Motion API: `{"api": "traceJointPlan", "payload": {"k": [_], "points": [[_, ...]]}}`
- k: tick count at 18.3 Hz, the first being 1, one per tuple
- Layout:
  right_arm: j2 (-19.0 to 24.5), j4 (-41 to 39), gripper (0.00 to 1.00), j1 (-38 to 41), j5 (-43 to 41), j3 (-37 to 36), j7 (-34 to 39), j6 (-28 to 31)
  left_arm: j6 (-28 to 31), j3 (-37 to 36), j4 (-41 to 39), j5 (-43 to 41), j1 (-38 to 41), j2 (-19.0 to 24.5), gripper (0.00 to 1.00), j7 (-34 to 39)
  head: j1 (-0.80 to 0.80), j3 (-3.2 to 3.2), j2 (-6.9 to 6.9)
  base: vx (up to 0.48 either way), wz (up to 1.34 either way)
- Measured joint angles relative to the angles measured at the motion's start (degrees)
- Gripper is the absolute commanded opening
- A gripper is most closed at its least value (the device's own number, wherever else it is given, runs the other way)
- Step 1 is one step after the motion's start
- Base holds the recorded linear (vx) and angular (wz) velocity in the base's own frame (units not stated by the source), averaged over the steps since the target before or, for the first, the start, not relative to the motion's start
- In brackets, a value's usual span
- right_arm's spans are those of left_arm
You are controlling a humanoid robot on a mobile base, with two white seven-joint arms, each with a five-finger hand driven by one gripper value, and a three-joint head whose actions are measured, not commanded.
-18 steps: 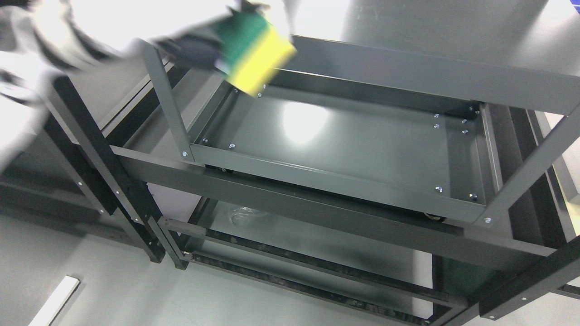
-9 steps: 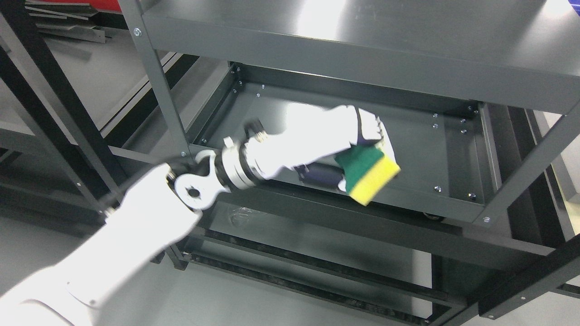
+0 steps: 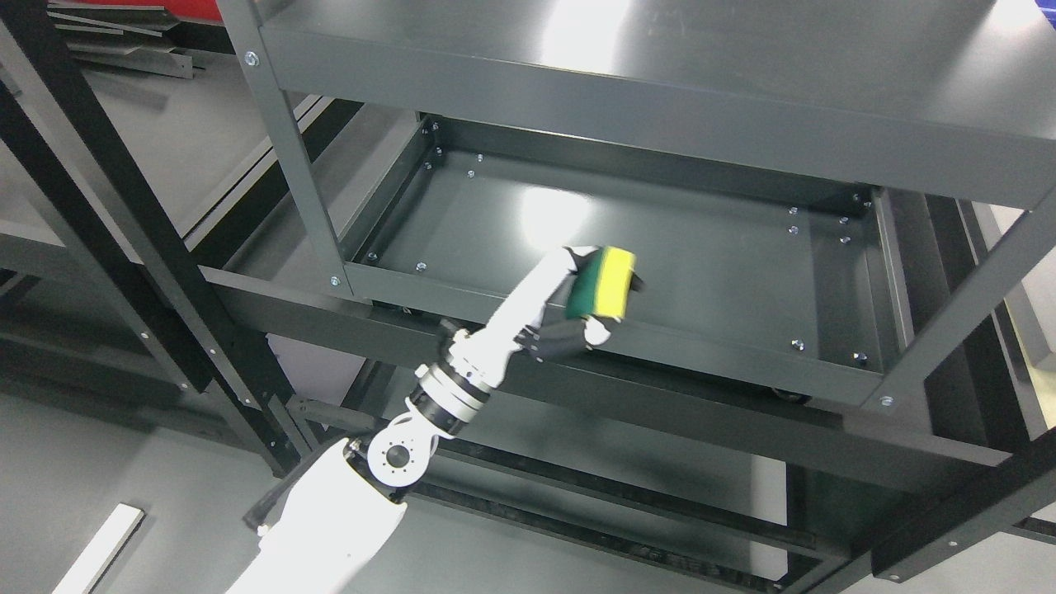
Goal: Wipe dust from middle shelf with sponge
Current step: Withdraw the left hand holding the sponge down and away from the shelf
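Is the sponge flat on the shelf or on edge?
On edge: sponge in left hand shows its yellow side over the shelf's front.

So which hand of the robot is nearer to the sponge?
Left. The left hand grasps the sponge at the front rim of the shelf tray. The right hand is out of view.

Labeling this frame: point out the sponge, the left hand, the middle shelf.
sponge (image 3: 612,284), head view, yellow face.
left hand (image 3: 554,307), head view, white back of hand.
middle shelf (image 3: 726,264), head view, bare tray floor.
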Motion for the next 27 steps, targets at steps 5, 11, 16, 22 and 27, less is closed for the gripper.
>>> {"api": "traceJointPlan", "payload": {"k": [5, 11, 16, 22, 27], "points": [[0.0, 0.0, 1.0, 0.0, 0.0, 0.0, 0.0, 0.0, 3.61, 11.78, -1.53, -0.13, 6.18, -2.22, 0.01, 3.18, 0.0, 0.0, 0.0, 0.0, 0.0], [0.0, 0.0, 1.0, 0.0, 0.0, 0.0, 0.01, 0.0, 11.93, 18.26, -11.84, -0.19, 15.9, -3.8, 0.0, 11.56, 0.0, 0.0, 0.0, 0.0, 0.0], [0.0, 0.0, 1.0, 0.0, 0.0, 0.0, 0.01, 0.0, 12.11, 18.77, -17.67, 0.98, 20.96, -4.59, 0.0, 12.76, 0.0, 0.0, 0.0, 0.0, 0.0], [0.0, 0.0, 1.0, 0.0, 0.0, 0.0, 0.01, 0.0, 12.3, 18.64, -22.02, 2.83, 23.37, -5.13, 0.0, 12.92, 0.0, 0.0, 0.0, 0.0, 0.0], [0.0, 0.0, 1.0, 0.0, 0.0, 0.0, 0.0, 0.0, 12.45, 18.65, -24.06, 3.38, 24.38, -5.37, 0.0, 12.92, 0.0, 0.0, 0.0, 0.0, 0.0]]}}
